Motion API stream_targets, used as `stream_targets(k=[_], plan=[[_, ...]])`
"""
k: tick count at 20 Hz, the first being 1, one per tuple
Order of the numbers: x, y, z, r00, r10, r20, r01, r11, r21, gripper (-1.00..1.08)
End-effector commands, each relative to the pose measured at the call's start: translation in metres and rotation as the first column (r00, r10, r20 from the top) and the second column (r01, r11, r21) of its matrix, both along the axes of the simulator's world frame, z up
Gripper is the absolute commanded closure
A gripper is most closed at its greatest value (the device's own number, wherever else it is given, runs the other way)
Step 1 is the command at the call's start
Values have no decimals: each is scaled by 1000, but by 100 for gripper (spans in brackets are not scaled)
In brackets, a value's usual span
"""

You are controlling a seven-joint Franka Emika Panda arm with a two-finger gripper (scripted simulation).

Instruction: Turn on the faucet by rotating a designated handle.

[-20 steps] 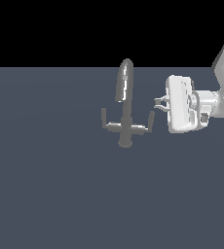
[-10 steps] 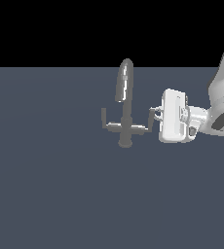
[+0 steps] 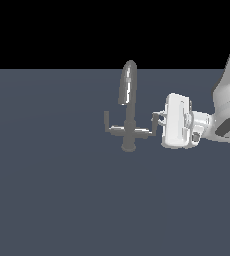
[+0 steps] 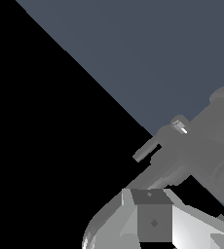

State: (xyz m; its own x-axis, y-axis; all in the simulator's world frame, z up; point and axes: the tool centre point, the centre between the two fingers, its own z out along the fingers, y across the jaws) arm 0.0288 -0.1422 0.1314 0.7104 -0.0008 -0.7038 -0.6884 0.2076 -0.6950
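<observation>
1. The faucet (image 3: 129,131) stands upright on the flat grey-blue surface (image 3: 52,200), near the middle of the exterior view. Its short round base sits on the surface and its tall glossy spout arches up and curls over at the top.
2. Two L-shaped levers run out sideways from the body, one to the exterior view's left and one to the exterior view's right, so together they form a roughly level bar across the tap.
3. The handle (image 3: 152,126) is the lever on the exterior view's right. Its long axis runs nearly level away from the body, and its rounded tip turns upward at the outer end.
4. The other lever (image 3: 108,124) points the opposite way and ends in a straight upright tip.
5. The gripper (image 3: 160,121) comes in from the exterior view's right, its white body lying sideways with the fingers aimed at the handle's upturned tip, right beside or touching it.
6. In the wrist view the faucet (image 4: 192,151) fills the space ahead of the gripper (image 4: 153,219); I cannot tell how far apart the fingers stand.
</observation>
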Motion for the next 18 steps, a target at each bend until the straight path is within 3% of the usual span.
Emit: stream_targets(k=[1,16,18], plan=[[-4,1,2,1000,0,0,0,1000,0,108],[-40,9,15,1000,0,0,0,1000,0,108],[-37,8,9,1000,-6,-3,6,1000,-4,108]])
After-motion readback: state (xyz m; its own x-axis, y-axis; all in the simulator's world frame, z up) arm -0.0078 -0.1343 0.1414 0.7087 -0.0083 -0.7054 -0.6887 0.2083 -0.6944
